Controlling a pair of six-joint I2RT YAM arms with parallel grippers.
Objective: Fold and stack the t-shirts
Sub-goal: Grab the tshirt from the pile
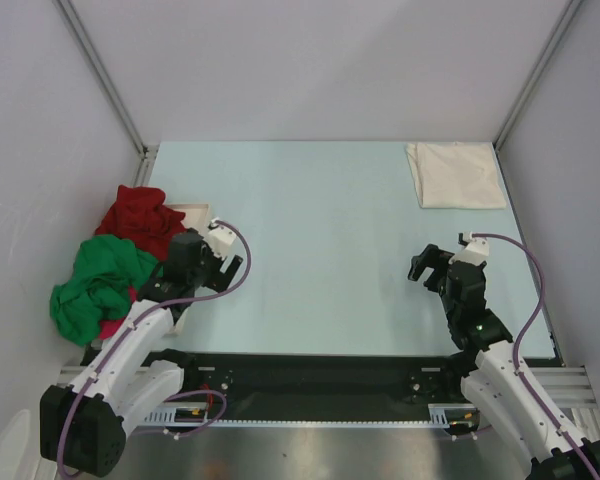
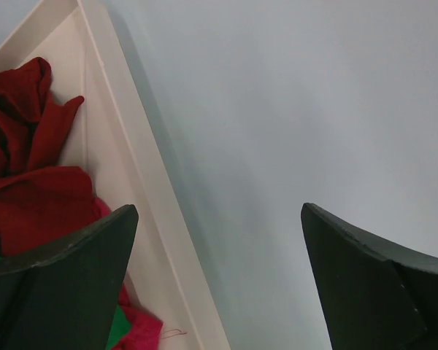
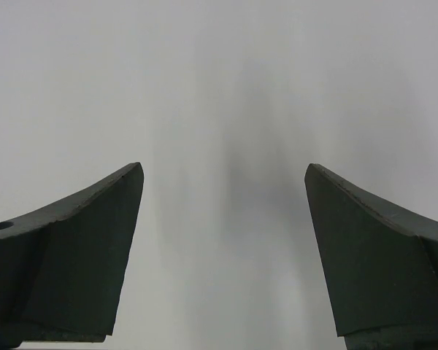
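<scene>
A dark red t-shirt (image 1: 138, 220) and a bright green t-shirt (image 1: 98, 283) lie crumpled in a cream tray (image 1: 194, 211) at the table's left edge. A bit of magenta pink shirt (image 1: 113, 325) shows under the green one. A cream-white t-shirt (image 1: 456, 174) lies folded at the far right corner. My left gripper (image 1: 218, 262) is open and empty beside the tray's right rim; its wrist view shows the red shirt (image 2: 29, 175), the tray rim (image 2: 142, 182) and pink cloth (image 2: 142, 324). My right gripper (image 1: 432, 268) is open and empty over bare table.
The pale blue table surface (image 1: 330, 250) lies between the arms. Grey walls and metal posts enclose the table on three sides. A black rail (image 1: 310, 375) runs along the near edge.
</scene>
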